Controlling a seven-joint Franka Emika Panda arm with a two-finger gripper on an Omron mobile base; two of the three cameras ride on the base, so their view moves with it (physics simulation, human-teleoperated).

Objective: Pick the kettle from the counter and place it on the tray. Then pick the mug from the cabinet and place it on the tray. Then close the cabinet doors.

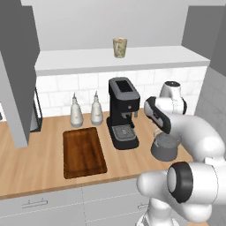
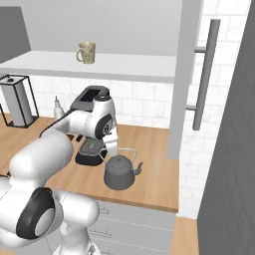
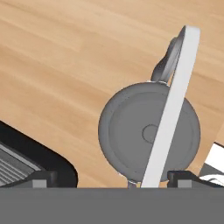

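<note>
- Left cabinet door [image 1: 17, 75] stands swung open at the far left of the left base view, over the counter [image 1: 44, 161].
- Tray [image 1: 84, 152] lies flat on the counter, bare, in front of two white bottles [image 1: 84, 111] standing by the tiled wall.
- Mug [image 1: 119, 47] stands upright on the cabinet [image 1: 132, 59] shelf, above the coffee machine.
- Coffee machine [image 1: 123, 112], black, sits right of the tray, with its drip grate facing forward.
- Kettle [image 2: 119, 173] rests on the counter just right of the coffee machine, well apart from the tray; its spout points right in the right base view.
- Gripper [image 3: 111, 180] hangs right above the kettle, jaws spread wide, one fingertip on each side of the arched handle [image 3: 173, 105], with nothing held.
- Right cabinet door [image 2: 187, 74] hangs open, its bar handle vertical, to the right of the kettle.
</note>
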